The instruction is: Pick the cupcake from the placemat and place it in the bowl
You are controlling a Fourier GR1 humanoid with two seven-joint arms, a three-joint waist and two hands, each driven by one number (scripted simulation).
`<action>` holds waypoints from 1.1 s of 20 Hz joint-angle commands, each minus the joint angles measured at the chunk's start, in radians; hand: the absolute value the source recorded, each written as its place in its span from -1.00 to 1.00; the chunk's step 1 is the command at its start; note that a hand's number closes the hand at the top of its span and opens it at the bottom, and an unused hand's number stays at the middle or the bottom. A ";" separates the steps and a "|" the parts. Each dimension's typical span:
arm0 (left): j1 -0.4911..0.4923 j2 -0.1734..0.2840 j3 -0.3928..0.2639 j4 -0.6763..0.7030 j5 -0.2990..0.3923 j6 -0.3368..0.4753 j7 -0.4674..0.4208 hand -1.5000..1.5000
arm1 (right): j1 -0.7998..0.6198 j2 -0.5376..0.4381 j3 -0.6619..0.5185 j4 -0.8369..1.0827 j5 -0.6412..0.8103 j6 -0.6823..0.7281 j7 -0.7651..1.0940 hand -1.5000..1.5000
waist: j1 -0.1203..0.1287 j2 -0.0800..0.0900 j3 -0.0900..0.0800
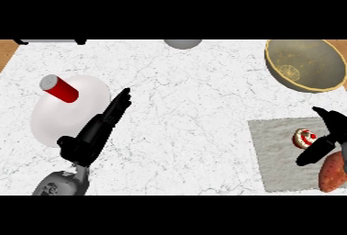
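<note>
Since the right hand (pixel 324 137) is spread open around the cupcake (pixel 304 137) on the grey placemat (pixel 281 156) without gripping yet, I'd close on the wrapper, avoid the sweet potato (pixel 333 172), then lift toward the far bowl (pixel 306 64). Left hand (pixel 95 133) rests open.

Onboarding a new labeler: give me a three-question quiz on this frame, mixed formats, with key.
1. True or false: the cupcake already sits in the bowl.
2. Which hand is at the cupcake? A) left hand B) right hand
3. Fill in: the red can lies on the white ____.

Key: 1 false, it is on the placemat; 2 B, its fingers are right beside the cupcake; 3 plate.
</note>
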 commanded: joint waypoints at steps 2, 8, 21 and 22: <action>-0.008 -0.038 0.022 0.022 -0.028 -0.029 -0.006 0.00 | -0.033 0.068 -0.033 0.156 0.092 0.002 -0.083 -1.00 | 0.003 0.001 0.000; 0.002 -0.065 0.071 0.030 -0.057 -0.058 -0.022 0.00 | 0.044 0.082 -0.116 0.106 0.133 0.025 -0.153 -1.00 | -0.001 0.000 0.000; 0.039 -0.100 0.057 -0.047 -0.103 -0.071 0.037 0.00 | -0.057 0.131 -0.077 0.173 0.319 -0.043 -0.357 1.00 | 0.005 0.000 0.000; -0.004 -0.081 0.092 0.033 -0.072 -0.107 -0.017 0.00 | -0.107 0.192 0.004 0.189 0.350 -0.068 -0.389 1.00 | 0.018 0.006 0.000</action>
